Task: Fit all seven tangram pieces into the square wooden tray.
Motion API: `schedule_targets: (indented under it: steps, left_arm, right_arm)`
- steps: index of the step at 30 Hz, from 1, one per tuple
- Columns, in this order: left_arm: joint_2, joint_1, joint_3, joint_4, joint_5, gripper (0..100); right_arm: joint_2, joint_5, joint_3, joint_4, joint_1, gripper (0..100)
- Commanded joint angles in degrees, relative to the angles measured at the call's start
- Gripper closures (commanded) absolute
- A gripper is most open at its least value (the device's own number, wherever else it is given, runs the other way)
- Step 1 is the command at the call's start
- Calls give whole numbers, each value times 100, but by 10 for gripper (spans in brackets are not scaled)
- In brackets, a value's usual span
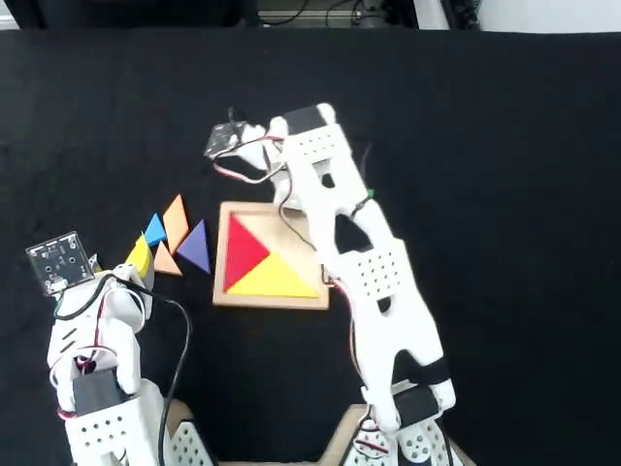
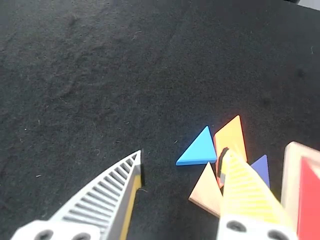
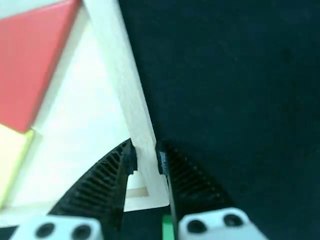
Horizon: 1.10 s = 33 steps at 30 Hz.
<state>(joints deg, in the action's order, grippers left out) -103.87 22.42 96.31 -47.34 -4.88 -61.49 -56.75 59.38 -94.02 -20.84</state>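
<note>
A black cloth-covered surface (image 1: 505, 194) carries everything. The white right arm (image 1: 374, 282) stretches across the middle and folds down over a square pale wooden tray (image 1: 272, 301) lying near the centre. Its right end effector (image 3: 145, 152) is clamped on the tray's thin raised rim, one jaw inside the wall and one outside, probably to steady the tray or shift it while pieces go in. A large red triangle (image 1: 243, 250) and a large yellow triangle (image 1: 277, 280) already lie flat in the tray, short edges meeting, and fill about half of it; the bare half sits under the arm. The white left arm (image 1: 97, 388) rests near the left edge, and its left end effector (image 2: 182, 153) is spread wide and holding nothing, aimed at the loose pieces clustered just left of the tray, likely ready to pick one. Those are an indigo triangle (image 1: 195, 247), an orange parallelogram (image 1: 176, 221), a tan wooden triangle (image 1: 167, 260) and a small bright blue triangle (image 1: 155, 230), lying close together, some touching.
</note>
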Motion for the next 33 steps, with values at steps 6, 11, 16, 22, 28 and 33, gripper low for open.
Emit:
schedule_targets:
  steps: [6,11,16,22,28,33]
  left_arm:
    - [-18,66,84,53,-35,744]
    - [-18,66,84,53,-35,744]
    - [-18,66,84,70,-35,744]
    - [-18,66,84,70,-35,744]
    - [-18,66,84,70,-35,744]
    - [-18,-127,101,62,-35,744]
  right_arm:
    - [57,343,303,9,193,934]
    - [75,598,303,18,141,690]
    - [66,589,541,-281,-123,667]
    - [110,721,1349,-730,-440,701]
    - [1279,2075,1771,-730,343,719]
    - [2826,3174,637,-730,879,996]
